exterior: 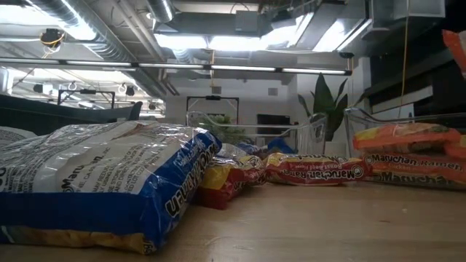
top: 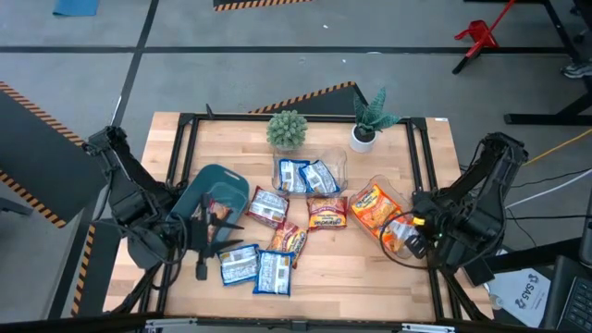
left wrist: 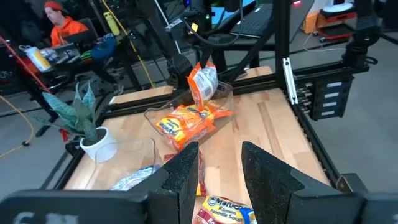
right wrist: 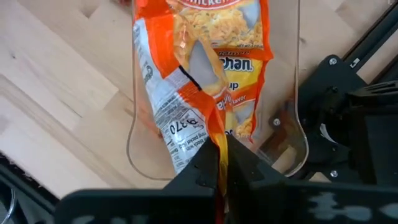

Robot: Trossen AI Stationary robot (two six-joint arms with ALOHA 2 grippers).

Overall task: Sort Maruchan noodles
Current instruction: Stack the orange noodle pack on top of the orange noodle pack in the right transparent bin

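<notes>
The Maruchan noodles lie mid-table: red-brown packets and blue-and-white ones lie loose on the wood. More blue ones sit in a clear tub, and orange ones in a second clear tub. My right gripper is at the table's right edge, shut on an orange packet over that tub. My left gripper is open beside the teal bin, above a red-brown packet, touching nothing. My right gripper pinches the orange packet between its two fingers by the crimped end seam, at its end nearest the gripper. The fingers slant down from the table's right side. The packet hangs tilted away from them over the clear tub, raised off the wood.
Two potted plants stand at the table's far edge. A black frame rail runs along the table's sides. Bare wood lies along the near edge, right of the blue packets. A person sits beyond the table.
</notes>
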